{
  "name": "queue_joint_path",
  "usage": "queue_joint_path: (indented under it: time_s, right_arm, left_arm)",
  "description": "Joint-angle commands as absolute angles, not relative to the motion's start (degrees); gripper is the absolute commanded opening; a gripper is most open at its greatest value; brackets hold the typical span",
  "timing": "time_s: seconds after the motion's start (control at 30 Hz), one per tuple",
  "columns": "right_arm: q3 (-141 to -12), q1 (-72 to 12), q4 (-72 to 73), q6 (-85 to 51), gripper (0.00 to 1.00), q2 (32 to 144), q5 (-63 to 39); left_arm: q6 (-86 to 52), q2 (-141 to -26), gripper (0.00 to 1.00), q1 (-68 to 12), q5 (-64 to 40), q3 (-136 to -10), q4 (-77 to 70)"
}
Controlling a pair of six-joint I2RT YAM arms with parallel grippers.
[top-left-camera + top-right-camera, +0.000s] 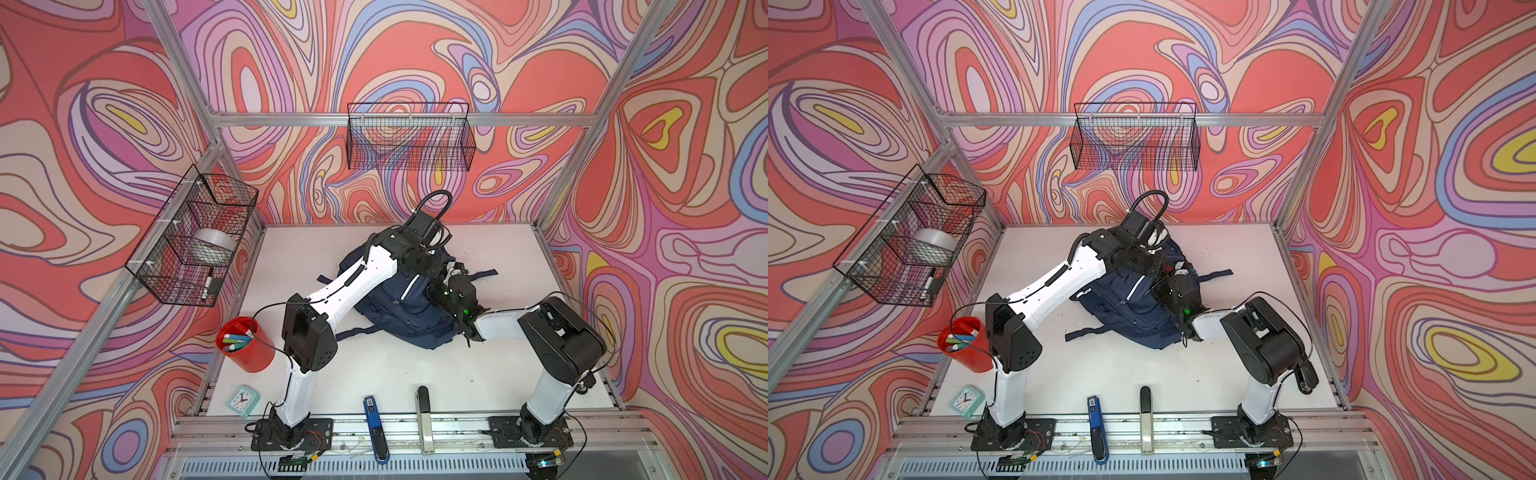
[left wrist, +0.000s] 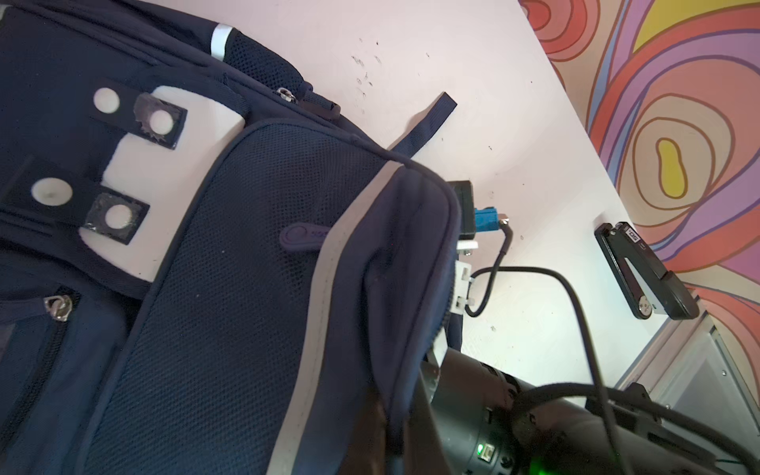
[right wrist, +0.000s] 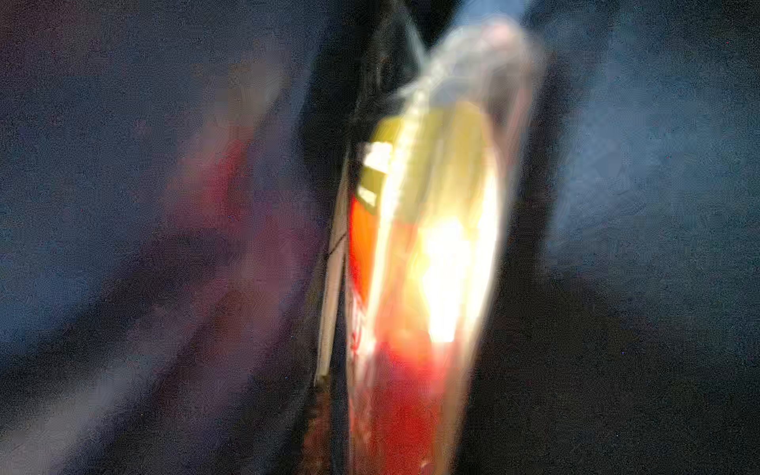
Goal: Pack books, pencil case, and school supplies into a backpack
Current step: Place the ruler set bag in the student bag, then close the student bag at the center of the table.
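Front rail first: a blue stapler [image 1: 374,424] and a mint clock [image 1: 242,400] sit there, with the red cup of markers [image 1: 249,345] by the left arm's base. The bare table [image 1: 374,374] shows no books, pencil case, pens or calculator in both top views. My guess is they're packed already and this is the last of the supplies going in.

Mid-table lies the backpack [image 1: 399,307], front pockets up. The right gripper [image 1: 446,291] is nosed into its opening, tips buried in fabric. Its wrist view is dark lining all round with the red packet [image 3: 395,329] dead centre, glossy and blurry, so the packet is down inside the bag. Can't tell how wide that claw is or whether it has hold of the packet; the jaws just aren't visible.

The left gripper [image 1: 432,266] reaches over the pack to its top edge and is clamped fully closed. In its wrist view the backpack rim bunches up toward the camera, so it looks like a pinch on the fabric, holding the mouth open.

Next move imo: the right claw has to be clear of the packet, then back straight out without snagging lining or dragging the packet along, with the left holding the mouth wide.

Wire basket [image 1: 409,137] on the back wall isn't involved.
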State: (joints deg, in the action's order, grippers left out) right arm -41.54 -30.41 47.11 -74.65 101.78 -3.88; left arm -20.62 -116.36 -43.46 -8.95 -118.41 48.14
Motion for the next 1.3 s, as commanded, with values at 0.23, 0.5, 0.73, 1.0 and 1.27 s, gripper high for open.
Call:
queue_joint_path:
  time_s: [0.23, 0.5, 0.73, 1.0, 1.27]
  right_arm:
    - [-36.07, -23.94, 17.97, -62.45, 0.62, 85.52, -11.51]
    - [-37.44, -22.94, 6.53, -58.18, 0.5, 80.71, -15.84]
    - [-43.64, -23.92, 11.95, -55.71, 0.06, 89.05, -15.63]
    - [-45.79, -23.94, 13.93, -54.09, 0.13, 90.16, -17.5]
    - [-34.5, -23.95, -4.34, -50.75, 0.45, 67.55, -7.92]
  left_arm:
    - [-22.49, -113.21, 0.05, -43.48, -11.54, -117.58, 40.83]
    - [-23.67, -112.46, 0.04, -43.2, -13.64, -115.55, 38.34]
    - [-23.84, -111.78, 0.03, -43.2, -14.32, -115.25, 39.02]
    - [-25.51, -109.24, 0.23, -42.55, -14.11, -110.64, 36.18]
    - [-29.55, -101.65, 0.81, -39.16, -17.57, -102.03, 30.96]
